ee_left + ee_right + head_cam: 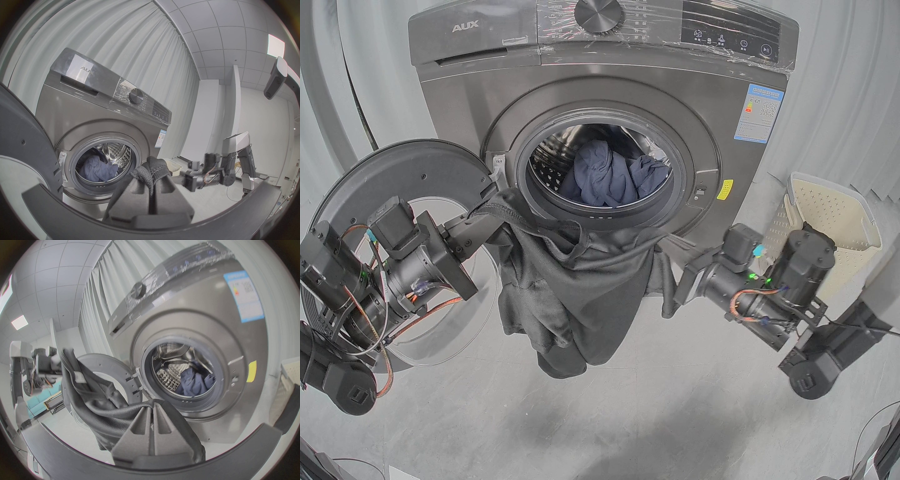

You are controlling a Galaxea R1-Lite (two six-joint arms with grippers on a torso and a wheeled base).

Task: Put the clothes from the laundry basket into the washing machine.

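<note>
Closest in, the left gripper (152, 179) — clamped tight on a bunched fold of the dark grey garment (569, 281), just in front of the open door (400, 169) and beside the left edge of the drum opening. Across from it, the right gripper (153, 411), likewise pinched shut on the same garment's other end, below the right side of the opening. Between the two, cloth stretched along the lower rim of the port, sagging in loose folds toward the floor (650, 400), not yet inside. Within the drum (547, 165) of the washing machine (600, 81) — a crumpled blue garment (609, 175), lying toward the back. Right of the machine and just beside it, the cream laundry basket (831, 212), standing on the floor, walls perforated.
</note>
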